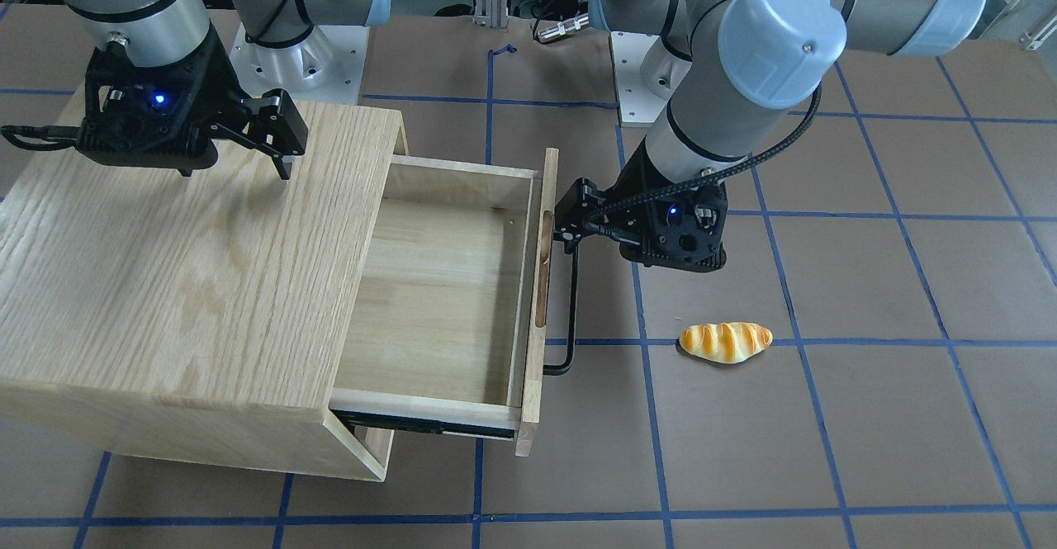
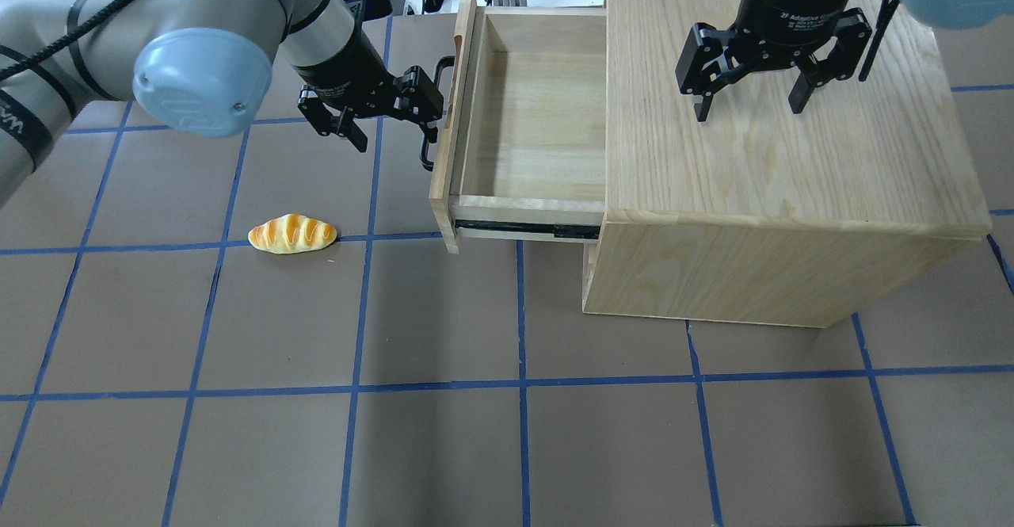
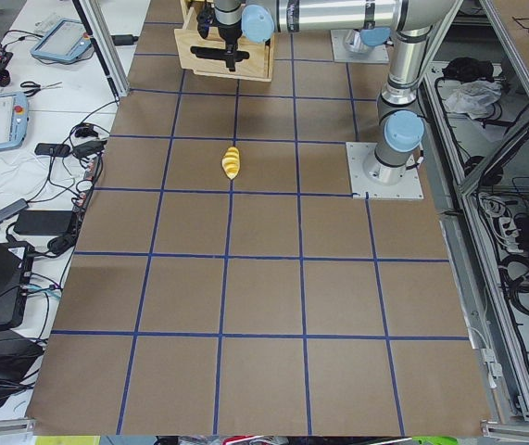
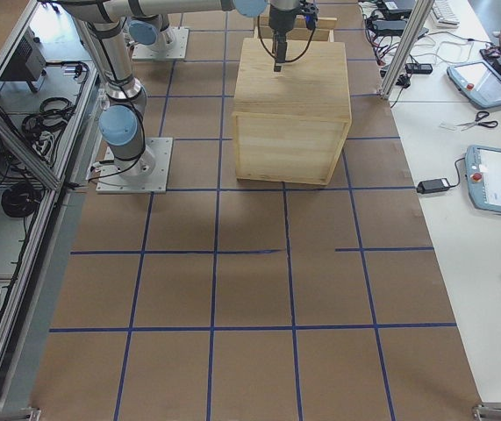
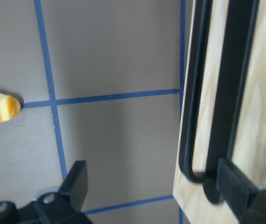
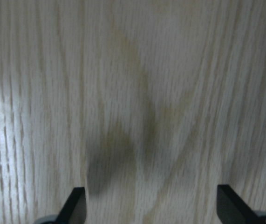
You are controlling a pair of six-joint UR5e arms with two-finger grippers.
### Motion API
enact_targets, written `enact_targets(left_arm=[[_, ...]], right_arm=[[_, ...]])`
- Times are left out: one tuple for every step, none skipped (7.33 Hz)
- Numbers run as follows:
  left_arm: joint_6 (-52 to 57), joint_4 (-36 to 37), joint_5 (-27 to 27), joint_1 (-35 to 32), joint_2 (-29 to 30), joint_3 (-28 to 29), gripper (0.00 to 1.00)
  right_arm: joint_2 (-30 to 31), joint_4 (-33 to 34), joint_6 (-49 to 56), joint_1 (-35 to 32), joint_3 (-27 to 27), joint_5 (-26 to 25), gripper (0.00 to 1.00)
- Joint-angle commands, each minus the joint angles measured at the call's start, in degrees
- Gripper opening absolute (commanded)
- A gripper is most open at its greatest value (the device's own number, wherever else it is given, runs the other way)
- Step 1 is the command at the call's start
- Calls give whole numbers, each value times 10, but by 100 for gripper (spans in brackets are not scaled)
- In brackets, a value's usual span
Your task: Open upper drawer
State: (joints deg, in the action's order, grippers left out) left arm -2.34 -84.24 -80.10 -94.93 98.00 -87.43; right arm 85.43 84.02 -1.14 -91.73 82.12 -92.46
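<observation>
A roll (image 2: 291, 234) lies on the table (image 2: 475, 448), well apart from the drawer (image 2: 531, 139). The left gripper (image 2: 394, 153) sits at the drawer front with its jaws spread wide. One finger is at the end of the black handle (image 1: 573, 301), the other out over the table. The drawer stands far out of the cabinet (image 2: 776, 194). The right gripper (image 2: 749, 111) hovers over the cabinet top, jaws apart, gripping nothing.

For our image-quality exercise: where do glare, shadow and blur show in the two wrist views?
Right wrist view: pale glare at the left of the cabinet top, a soft shadow low in the middle. Left wrist view: the fingertips of the left gripper and the black handle look blurred; the blue tape lines are sharper.
</observation>
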Motion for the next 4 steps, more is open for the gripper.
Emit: enact_targets(left_arm=[[59, -61, -90, 18, -59, 4, 100], [82, -82, -93, 44, -81, 3, 100], [82, -84, -92, 67, -93, 2, 100], [74, -107, -102, 68, -107, -3, 100]], right_arm=[[0, 0, 0, 0, 0, 0, 100], [0, 0, 1, 0, 0, 0, 100], [0, 0, 1, 0, 0, 0, 100], [0, 0, 0, 0, 0, 0, 100]])
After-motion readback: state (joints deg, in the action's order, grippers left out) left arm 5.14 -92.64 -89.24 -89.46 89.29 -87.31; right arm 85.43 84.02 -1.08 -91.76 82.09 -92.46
